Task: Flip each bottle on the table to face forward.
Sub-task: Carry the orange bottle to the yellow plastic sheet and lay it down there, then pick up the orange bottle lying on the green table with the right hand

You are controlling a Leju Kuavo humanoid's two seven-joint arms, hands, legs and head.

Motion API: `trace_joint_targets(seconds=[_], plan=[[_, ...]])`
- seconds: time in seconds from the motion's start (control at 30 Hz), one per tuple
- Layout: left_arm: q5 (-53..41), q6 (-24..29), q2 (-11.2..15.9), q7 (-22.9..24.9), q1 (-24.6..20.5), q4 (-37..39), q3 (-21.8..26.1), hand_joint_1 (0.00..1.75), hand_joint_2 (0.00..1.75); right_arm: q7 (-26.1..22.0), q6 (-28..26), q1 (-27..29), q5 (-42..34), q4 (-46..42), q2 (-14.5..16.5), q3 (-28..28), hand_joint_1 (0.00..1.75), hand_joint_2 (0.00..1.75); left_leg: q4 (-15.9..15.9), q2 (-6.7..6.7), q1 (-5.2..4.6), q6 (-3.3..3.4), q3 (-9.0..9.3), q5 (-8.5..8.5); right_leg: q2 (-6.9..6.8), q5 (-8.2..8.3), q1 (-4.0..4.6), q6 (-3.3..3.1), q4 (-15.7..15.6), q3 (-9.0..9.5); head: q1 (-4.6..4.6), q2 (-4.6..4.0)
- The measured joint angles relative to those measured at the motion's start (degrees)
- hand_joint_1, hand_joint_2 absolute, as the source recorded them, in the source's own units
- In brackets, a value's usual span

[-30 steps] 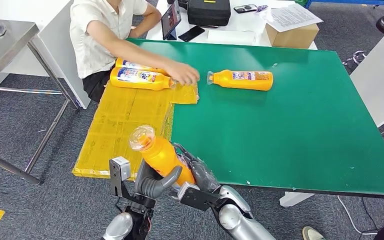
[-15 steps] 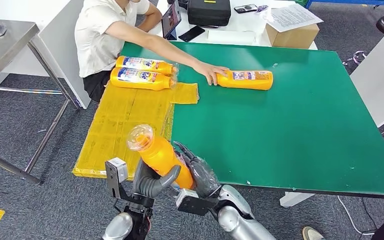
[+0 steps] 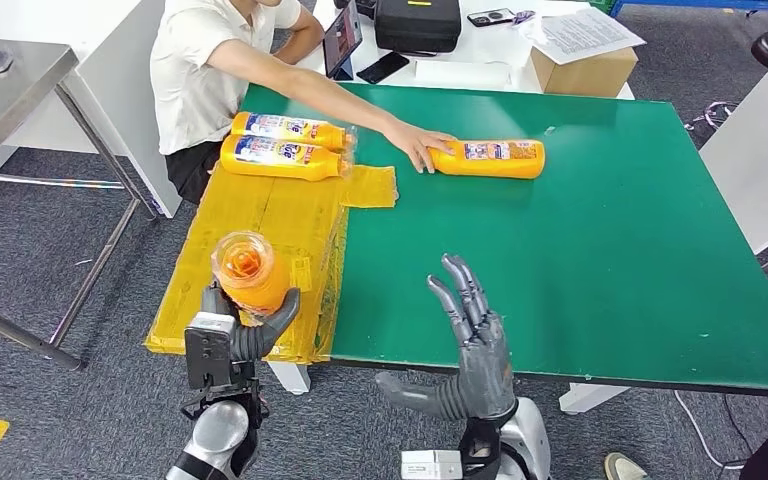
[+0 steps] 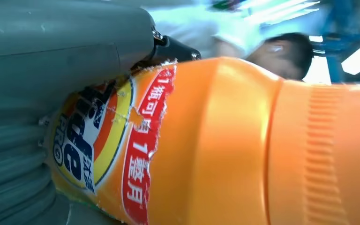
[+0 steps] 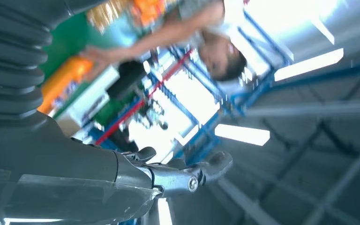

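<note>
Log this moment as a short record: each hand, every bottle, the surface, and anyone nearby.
left hand: grips held bottle, cap toward the camera
right hand: open, fingers spread, above the table's near edge
lone bottle: lying on green table, person's hand at its cap end
paired bottles: lying side by side on yellow sheet
person: at the far left corner, arm reaching across

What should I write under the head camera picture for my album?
Left robot hand holds an orange bottle; right robot hand spread open.
</note>
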Motion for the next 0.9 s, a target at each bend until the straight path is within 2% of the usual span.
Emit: trace_joint_targets(seconds=[0.17,0.37,0.53,0.73,0.9], plan=[[-12.62,2.29,0.8,2.16,-1.81,2.06,0.75,1.75,1.75,-0.1,-0.02,0.58,-0.96,-4.0,1.39,-3.04,0.0,0.0,0.0,0.01,0.0,0.0,0.01,0.01,0.0,0.01,0.0,0.0,0.0,0.01,-0.01,0.0],[-31.78,1.73,1.96,10.05,-6.01,9.19,1.06,1.75,1.75,-0.11,-0.03,-0.23,-3.34,-3.9,1.61,-3.25,0.0,0.0,0.0,0.02,0.01,0.01,0.01,0.03,0.0,0.02,0.01,0.0,0.02,0.02,-0.01,0.0],[-47.12,-1.2,2.63,16.32,-11.4,19.3,0.13,1.75,1.75,-0.13,-0.02,-1.74,-4.75,-2.77,1.62,-2.41,0.0,0.0,0.0,0.01,0.01,0.0,0.01,0.05,0.0,0.02,0.0,0.0,0.03,0.03,-0.01,0.0],[-50.28,-2.14,2.88,17.61,-15.03,26.17,-0.63,1.75,1.75,-0.15,-0.02,-2.49,-5.32,-1.54,1.61,-1.69,0.0,0.0,0.0,0.01,0.0,-0.01,0.0,0.05,-0.01,0.02,0.0,0.01,0.03,0.02,-0.01,0.0],[-51.91,-6.24,2.91,18.39,-17.1,28.87,-0.91,1.75,1.75,-0.15,0.03,-2.65,-6.71,-0.82,1.57,-1.15,0.0,0.0,0.0,0.0,0.0,-0.01,-0.01,0.04,-0.01,0.02,0.0,0.0,0.03,0.01,-0.01,0.0]])
